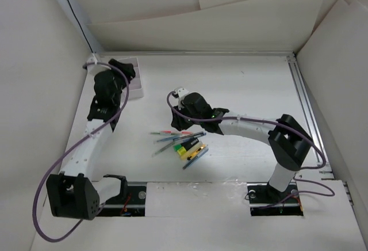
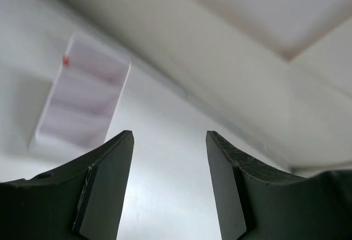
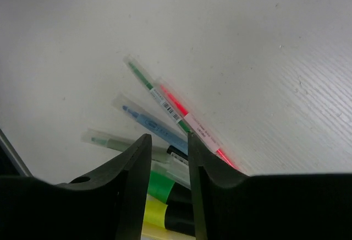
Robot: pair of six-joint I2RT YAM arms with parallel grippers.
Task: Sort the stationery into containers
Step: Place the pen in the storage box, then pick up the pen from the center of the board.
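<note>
The stationery lies in a loose pile (image 1: 181, 144) at the table's middle: a green pen (image 3: 144, 80), a red pen (image 3: 181, 105), a blue pen (image 3: 151, 123), a pale teal pen (image 3: 110, 141) and yellow-green highlighters (image 3: 159, 201) with black parts. My right gripper (image 1: 183, 128) (image 3: 168, 136) hovers low over this pile. Its jaws stand a narrow gap apart, with the blue pen's end and a clear pen showing between them. The white divided container (image 1: 137, 77) (image 2: 82, 99) sits at the back left empty, with a small red mark on its rim. My left gripper (image 1: 127, 69) (image 2: 169, 134) hangs open and empty just beside it.
White walls close in the table at the left and back. A metal rail (image 1: 305, 101) runs along the right side. Purple cables (image 1: 46, 176) loop off both arms. The arm bases stand at the near edge.
</note>
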